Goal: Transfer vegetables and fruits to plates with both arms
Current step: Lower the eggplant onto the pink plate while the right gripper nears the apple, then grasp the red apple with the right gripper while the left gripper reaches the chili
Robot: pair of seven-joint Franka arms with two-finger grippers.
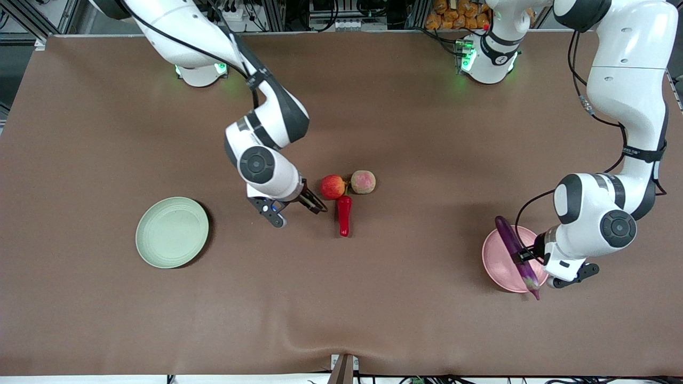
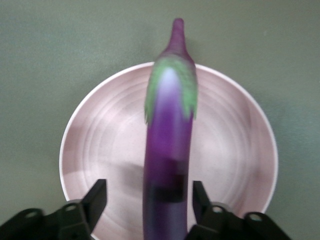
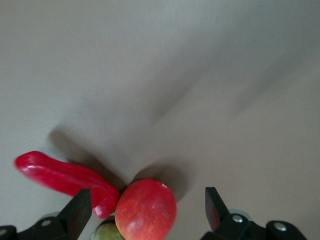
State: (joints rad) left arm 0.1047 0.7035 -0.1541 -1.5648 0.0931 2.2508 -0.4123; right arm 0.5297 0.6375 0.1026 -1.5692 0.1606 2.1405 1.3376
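Note:
The purple eggplant (image 1: 506, 232) lies across the pale pink plate (image 1: 496, 261) toward the left arm's end of the table. My left gripper (image 1: 525, 257) is open, a finger on each side of the eggplant (image 2: 167, 150) without touching it, over the pink plate (image 2: 100, 150). The red pomegranate-like fruit (image 1: 333, 186), the pink-and-green peach-like fruit (image 1: 363, 182) and the red chili (image 1: 344, 213) sit together mid-table. My right gripper (image 1: 315, 202) is open just beside the red fruit (image 3: 147, 210), which shows between its fingers next to the chili (image 3: 65, 175). The pale green plate (image 1: 172, 232) holds nothing.
The brown table cover has a raised wrinkle (image 1: 299, 341) near the front edge. Both arm bases (image 1: 488, 58) stand along the table's back edge.

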